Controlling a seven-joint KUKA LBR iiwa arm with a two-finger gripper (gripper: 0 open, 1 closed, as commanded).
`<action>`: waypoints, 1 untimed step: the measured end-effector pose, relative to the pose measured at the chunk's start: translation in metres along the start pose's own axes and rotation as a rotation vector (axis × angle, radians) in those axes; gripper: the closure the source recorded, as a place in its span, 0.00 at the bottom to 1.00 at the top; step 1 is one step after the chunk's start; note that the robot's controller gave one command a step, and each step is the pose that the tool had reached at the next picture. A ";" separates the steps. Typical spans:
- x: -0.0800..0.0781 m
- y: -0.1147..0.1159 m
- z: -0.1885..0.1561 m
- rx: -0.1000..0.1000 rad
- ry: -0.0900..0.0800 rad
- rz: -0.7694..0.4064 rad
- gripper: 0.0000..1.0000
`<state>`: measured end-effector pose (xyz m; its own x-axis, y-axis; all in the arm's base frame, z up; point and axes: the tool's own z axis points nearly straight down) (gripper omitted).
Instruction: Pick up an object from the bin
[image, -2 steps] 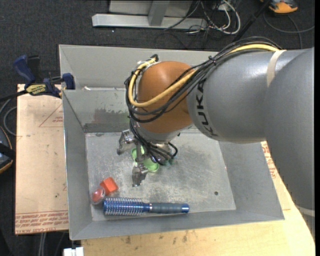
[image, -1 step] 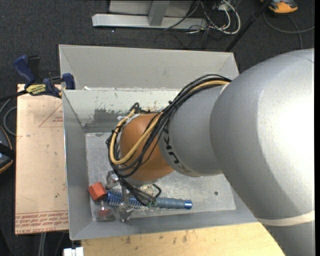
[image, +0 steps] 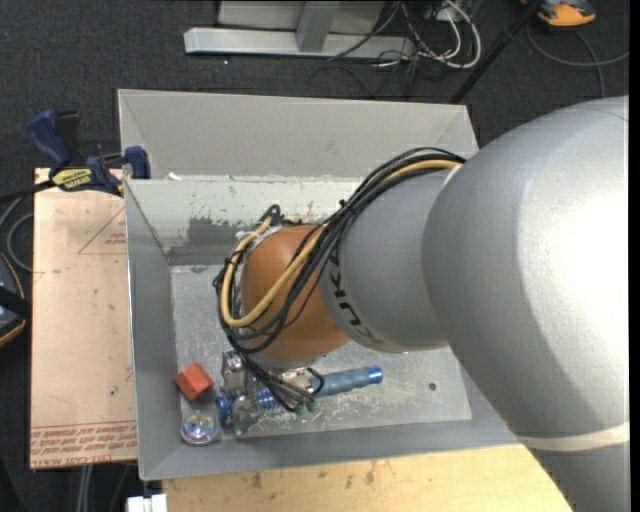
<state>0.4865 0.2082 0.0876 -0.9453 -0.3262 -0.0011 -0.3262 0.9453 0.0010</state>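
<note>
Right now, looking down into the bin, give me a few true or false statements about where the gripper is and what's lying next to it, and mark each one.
1. The gripper is low in the bin, near its lower-left corner in the camera view. True.
2. The orange-red block lies to the right of the gripper. False: it lies just to its left.
3. A blue cylinder lies on the bin floor to the right of the gripper. True.
4. The round clear thing rests against the bin's far wall. False: it sits in the near-left corner, just below the block.
</note>
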 end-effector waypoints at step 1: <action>0.004 0.008 -0.114 -0.001 -0.008 -0.016 1.00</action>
